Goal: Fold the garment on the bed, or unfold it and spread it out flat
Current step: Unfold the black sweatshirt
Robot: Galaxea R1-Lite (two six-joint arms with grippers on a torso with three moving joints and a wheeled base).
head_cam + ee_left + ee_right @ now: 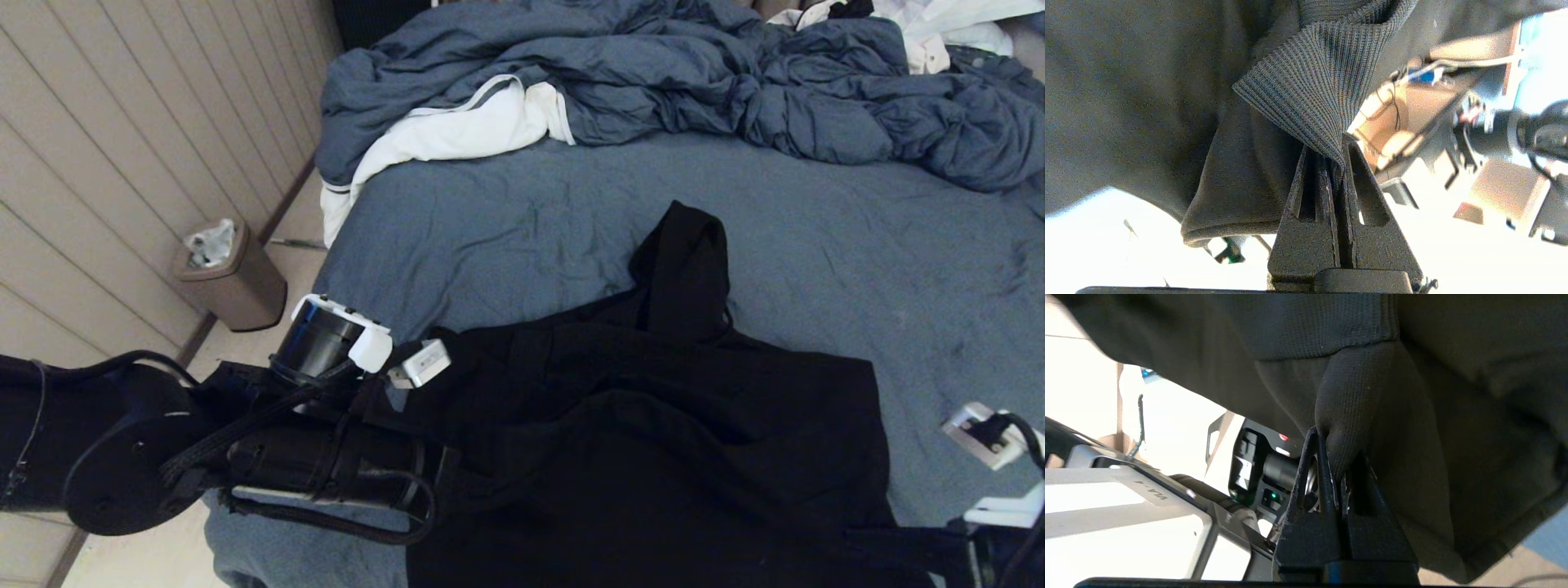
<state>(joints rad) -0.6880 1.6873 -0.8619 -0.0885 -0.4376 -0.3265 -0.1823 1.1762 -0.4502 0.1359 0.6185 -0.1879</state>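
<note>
While both hands (1337,163) (1333,473) pinch it, the garment (653,425) lies on the bed.

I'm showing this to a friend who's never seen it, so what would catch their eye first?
First, the big black hoodie sprawled across the near part of the blue-grey bed, its hood pointing toward the far end. Both robot hands are shut on its fabric: the left hand pinches a ribbed edge, the right hand a fold. Beyond lies a rumpled duvet with a white cloth at its left.
</note>
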